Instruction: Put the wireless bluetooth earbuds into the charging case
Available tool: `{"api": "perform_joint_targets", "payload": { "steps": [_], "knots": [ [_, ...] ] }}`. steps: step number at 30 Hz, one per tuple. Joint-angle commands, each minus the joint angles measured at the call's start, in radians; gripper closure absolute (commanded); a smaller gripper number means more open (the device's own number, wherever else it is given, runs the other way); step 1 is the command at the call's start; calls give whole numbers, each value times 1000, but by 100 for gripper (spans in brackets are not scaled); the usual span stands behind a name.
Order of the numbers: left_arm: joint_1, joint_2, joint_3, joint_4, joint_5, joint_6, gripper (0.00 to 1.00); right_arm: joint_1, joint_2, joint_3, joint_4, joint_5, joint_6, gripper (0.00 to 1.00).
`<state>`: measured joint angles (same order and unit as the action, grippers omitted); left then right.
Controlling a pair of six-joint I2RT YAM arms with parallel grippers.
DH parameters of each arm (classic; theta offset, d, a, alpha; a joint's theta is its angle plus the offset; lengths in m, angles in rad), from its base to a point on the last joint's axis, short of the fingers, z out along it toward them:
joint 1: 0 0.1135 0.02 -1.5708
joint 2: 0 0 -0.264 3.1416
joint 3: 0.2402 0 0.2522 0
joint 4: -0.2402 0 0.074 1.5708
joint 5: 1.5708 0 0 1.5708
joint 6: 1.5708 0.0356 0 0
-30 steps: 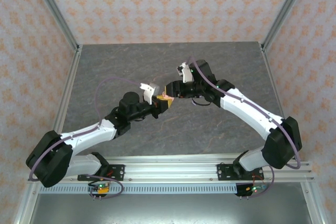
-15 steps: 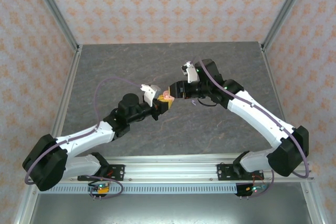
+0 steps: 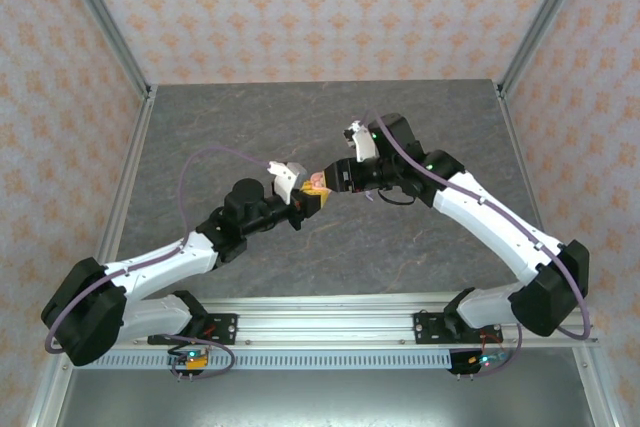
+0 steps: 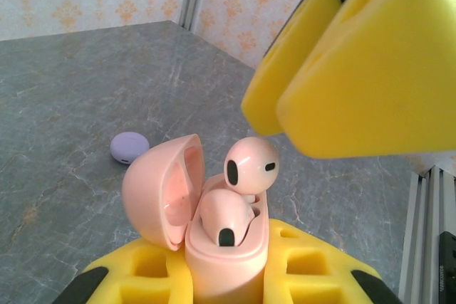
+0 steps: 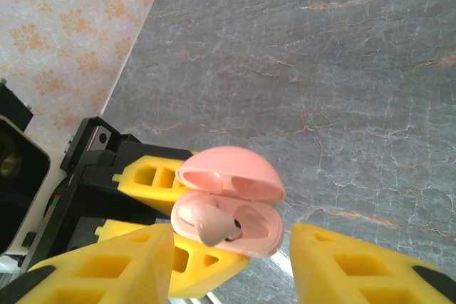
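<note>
Now left gripper (image 4: 226, 279) snug around pink case (image 4: 222, 250), right gripper (image 5: 231, 265) agape.

right elbow (image 3: 553, 282) swung outward, right gripper (image 3: 333, 178) drawn slightly back — pink case (image 3: 317, 185) more exposed

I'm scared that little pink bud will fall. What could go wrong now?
The upper pink earbud stands up out of the open pink case, not fully seated; a nudge from the right gripper could tip it onto the table. The left gripper pinches just the case's base, so pushing might twist it.
</note>
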<state>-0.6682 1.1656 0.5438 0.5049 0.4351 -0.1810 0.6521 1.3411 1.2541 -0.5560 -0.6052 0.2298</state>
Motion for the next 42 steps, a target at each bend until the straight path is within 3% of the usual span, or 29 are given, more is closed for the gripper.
{"api": "perform_joint_targets", "payload": {
  "steps": [1, 38, 42],
  "knots": [
    [-8, -30, 8, 14, 10, 19, 93, 6, 14, 39, -20, 31, -19, 53],
    [-22, -5, 47, -58, 13, 40, 93, 8, 53, 76, -51, 44, -12, 56],
    [-22, -9, 49, -71, 9, 50, 93, 9, 35, 62, -38, 110, 8, 57]
  ]
}}
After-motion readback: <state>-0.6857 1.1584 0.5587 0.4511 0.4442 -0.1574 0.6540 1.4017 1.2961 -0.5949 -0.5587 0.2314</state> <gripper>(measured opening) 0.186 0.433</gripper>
